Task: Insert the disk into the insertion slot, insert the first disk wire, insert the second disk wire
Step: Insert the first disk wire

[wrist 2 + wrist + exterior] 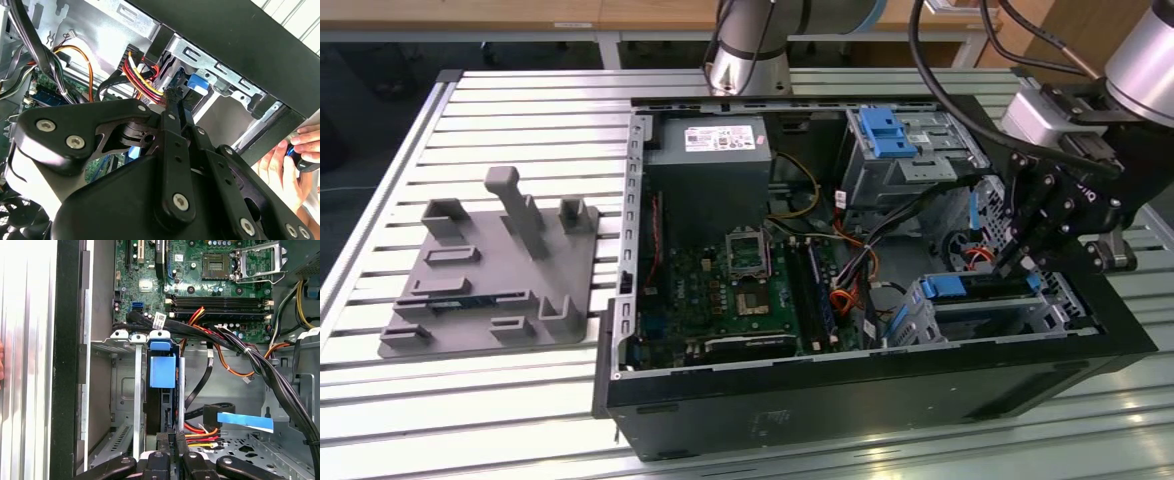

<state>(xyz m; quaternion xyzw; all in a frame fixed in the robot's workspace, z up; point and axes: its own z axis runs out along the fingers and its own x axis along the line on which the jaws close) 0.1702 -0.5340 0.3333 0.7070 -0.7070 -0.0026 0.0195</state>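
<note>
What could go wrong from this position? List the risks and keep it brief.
1. The red and yellow power wires lie right beside the tool, next to the disk. A move there may snag or pinch them.
2. A person's hand is by the outer wall of the computer case. An outward swing might strike it.

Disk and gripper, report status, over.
Gripper low beside the disk, at the red and yellow wires. Disk sits in its slot. Thick cable bundle close alongside; hand outside the case.
</note>
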